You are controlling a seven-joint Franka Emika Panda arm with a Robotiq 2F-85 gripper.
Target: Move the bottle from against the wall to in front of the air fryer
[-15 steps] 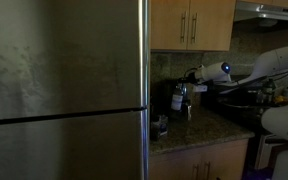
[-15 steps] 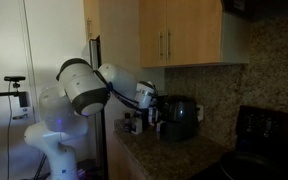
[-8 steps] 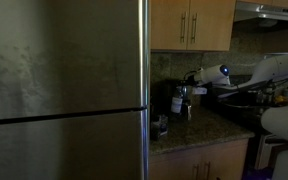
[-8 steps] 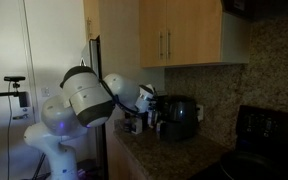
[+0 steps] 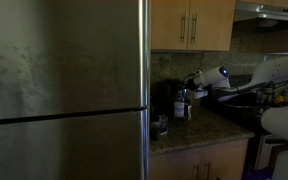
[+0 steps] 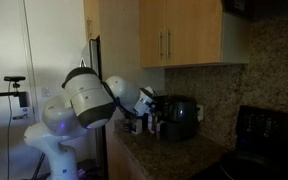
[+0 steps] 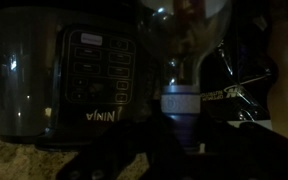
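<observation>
Position of the bottle (image 5: 182,103): held upright just above the granite surface (image 5: 202,128), just beside the black air fryer (image 5: 167,100), on its side toward the steel fridge (image 5: 64,90). I cannot tell whether bottle and air fryer touch.

The gripper (image 5: 189,84) holds the bottle's top. The arm (image 5: 254,72) reaches in from the edge of the picture opposite the fridge.

The wrist view stands inverted. The air fryer's control panel (image 7: 96,85) reads upside down, and the bottle's pale band (image 7: 181,100) sits at centre frame beside that panel. That view is dark, but I can make out the fingers along its bottom edge, and the gripper is closed on the bottle.

The tiled wall (image 5: 166,66) runs behind the air fryer, under the wooden cabinets (image 5: 189,25).
</observation>
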